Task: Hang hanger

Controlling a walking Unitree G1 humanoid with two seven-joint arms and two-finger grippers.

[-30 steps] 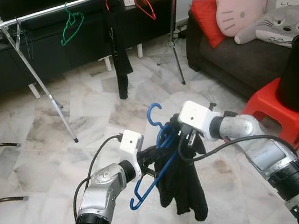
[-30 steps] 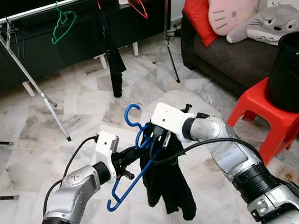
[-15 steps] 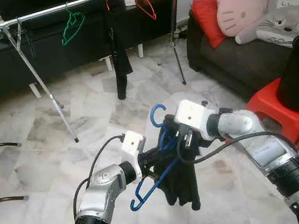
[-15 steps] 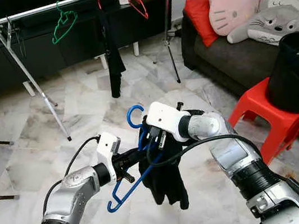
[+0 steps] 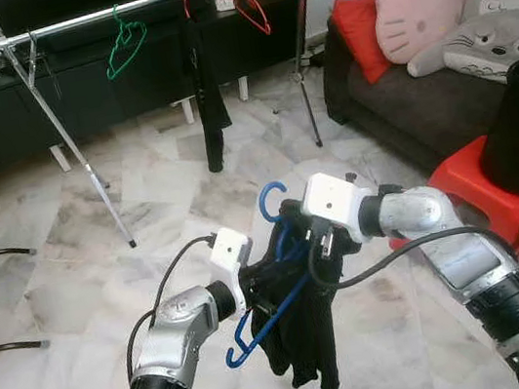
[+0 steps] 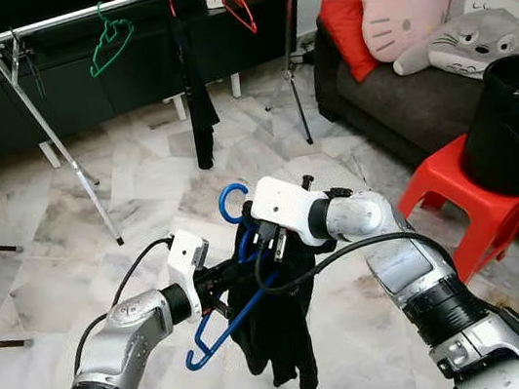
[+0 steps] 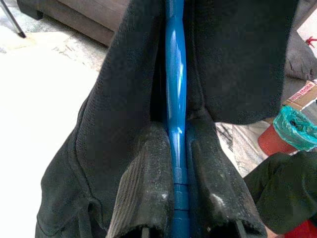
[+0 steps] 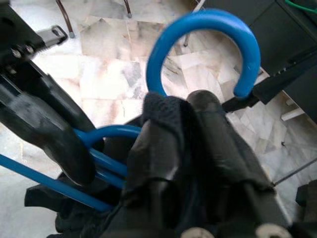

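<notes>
Your left gripper is clamped on the blue hanger's bar, held over the marble floor, well short of the clothes rail. Your right gripper pinches the black garment (only partly on the hanger) just below the hook.

Glossy plastic hanger, matt knit cloth

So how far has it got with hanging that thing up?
Partly there. Done: the black garment is only partly on the blue hanger. In hand: the left tool pinches the hanger's bar, and the right tool grips cloth just below its hook. Left: getting the garment fully on, then carrying it to the metal rail across the room and hooking it on.
</notes>
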